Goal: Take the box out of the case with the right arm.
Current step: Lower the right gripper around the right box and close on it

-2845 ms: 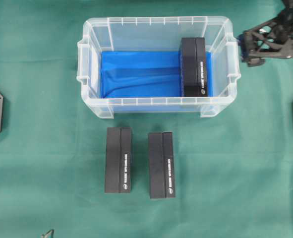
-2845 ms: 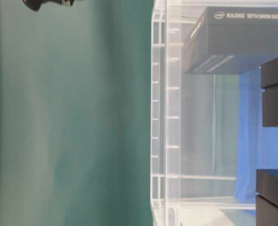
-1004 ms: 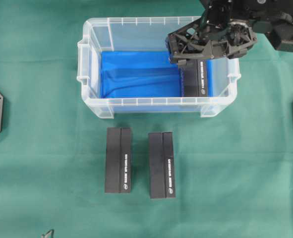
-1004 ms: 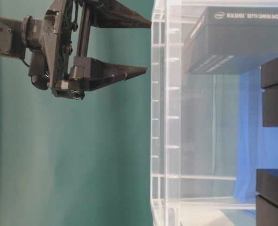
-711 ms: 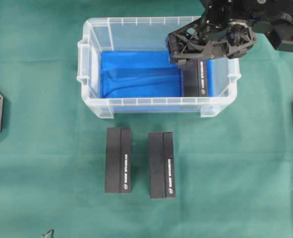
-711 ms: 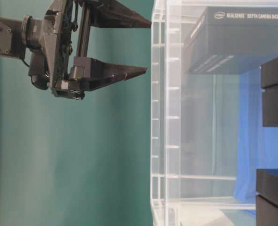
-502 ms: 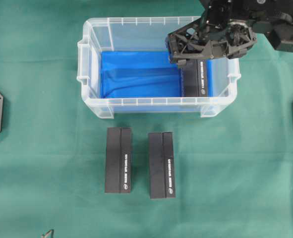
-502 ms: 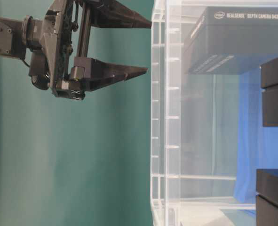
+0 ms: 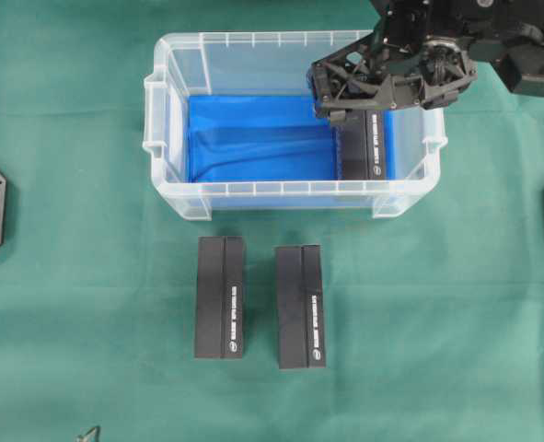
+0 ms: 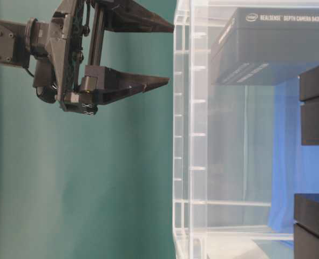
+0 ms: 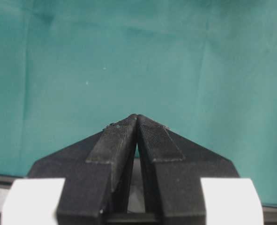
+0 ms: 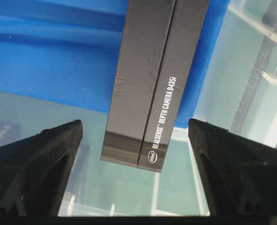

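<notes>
My right gripper hangs wide open above the RealSense camera box, which lies at the right end of the case; my left gripper is pinched closed.

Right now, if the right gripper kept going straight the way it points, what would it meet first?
Probably the black box inside the case. The right gripper is open and aimed down into the case, its fingers either side of the box's end, apart from it. Depth is unclear, so contact could be off-centre.

Robot lab bench: green cloth, depth-camera boxes.
</notes>
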`<state>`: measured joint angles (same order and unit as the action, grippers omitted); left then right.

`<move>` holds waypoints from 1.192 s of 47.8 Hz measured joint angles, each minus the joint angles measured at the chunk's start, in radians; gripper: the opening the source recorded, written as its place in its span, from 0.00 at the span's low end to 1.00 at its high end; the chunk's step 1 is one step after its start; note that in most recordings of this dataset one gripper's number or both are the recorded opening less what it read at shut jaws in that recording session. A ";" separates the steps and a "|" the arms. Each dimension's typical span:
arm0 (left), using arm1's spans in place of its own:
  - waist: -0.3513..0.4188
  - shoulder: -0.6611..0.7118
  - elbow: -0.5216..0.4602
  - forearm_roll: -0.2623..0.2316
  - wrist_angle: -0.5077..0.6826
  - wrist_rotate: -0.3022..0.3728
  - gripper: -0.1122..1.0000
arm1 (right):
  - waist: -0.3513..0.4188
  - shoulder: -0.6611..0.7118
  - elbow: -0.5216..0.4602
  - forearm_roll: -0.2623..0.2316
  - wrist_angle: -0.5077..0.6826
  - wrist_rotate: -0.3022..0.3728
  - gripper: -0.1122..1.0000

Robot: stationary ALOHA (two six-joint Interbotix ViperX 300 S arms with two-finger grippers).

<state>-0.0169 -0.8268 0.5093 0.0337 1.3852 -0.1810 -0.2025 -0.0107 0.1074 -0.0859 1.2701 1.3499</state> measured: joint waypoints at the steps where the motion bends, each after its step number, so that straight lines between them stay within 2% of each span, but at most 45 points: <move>1: 0.000 0.000 0.000 0.000 0.000 0.000 0.12 | 0.000 0.002 0.000 0.002 0.000 0.000 0.91; 27: 0.000 0.002 0.000 0.000 0.000 0.000 0.12 | -0.003 0.040 0.029 -0.018 -0.032 0.000 0.91; 45: 0.000 0.005 0.000 0.000 -0.002 0.000 0.12 | -0.026 0.049 0.135 -0.021 -0.158 0.031 0.91; 57: 0.000 0.006 0.000 0.000 -0.003 0.000 0.12 | -0.025 0.087 0.160 -0.014 -0.224 0.032 0.91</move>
<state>-0.0169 -0.8207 0.5093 0.0337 1.3821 -0.1810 -0.2270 0.0767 0.2669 -0.0997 1.0462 1.3821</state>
